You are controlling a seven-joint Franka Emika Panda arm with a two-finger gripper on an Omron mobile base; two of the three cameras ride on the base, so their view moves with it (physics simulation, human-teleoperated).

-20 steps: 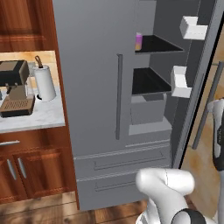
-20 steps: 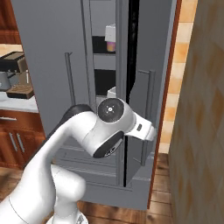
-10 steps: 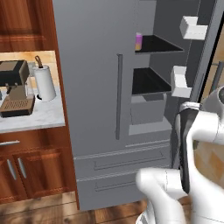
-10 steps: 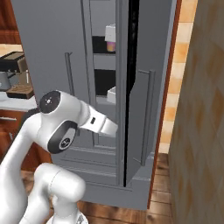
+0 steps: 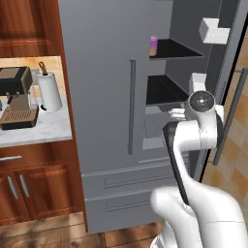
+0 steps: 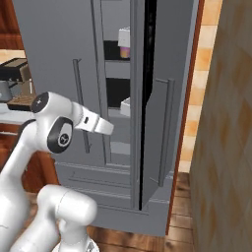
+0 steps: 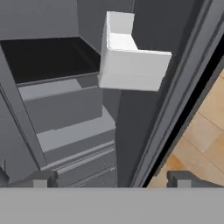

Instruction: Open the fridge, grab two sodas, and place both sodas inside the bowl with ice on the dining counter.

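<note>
The grey fridge [image 5: 106, 97] stands with its right door [image 6: 160, 133] swung open and its left door shut. One pink-purple soda [image 5: 153, 47] stands on the upper black shelf, also seen in the right base view as the soda [image 6: 125, 50]. My gripper [image 5: 175, 114] hangs in front of the open half at the height of the lower shelf, well below the can. In the hand view the gripper [image 7: 111, 179] is open and holds nothing, facing grey drawers [image 7: 74, 127] and a white door bin [image 7: 131, 61]. The bowl and the dining counter are out of view.
A coffee machine [image 5: 17, 97] and a paper towel roll [image 5: 50, 92] stand on the wall counter [image 5: 43, 133] left of the fridge, above wood cabinets [image 5: 38, 189]. The open door's bar handle [image 5: 230, 116] sticks out at the right. A tan wall [image 6: 226, 123] closes the right side.
The arm has swung in from the right edge, bringing the hand in front of the fridge's open half. The jaws stay wide apart and hold nothing.
</note>
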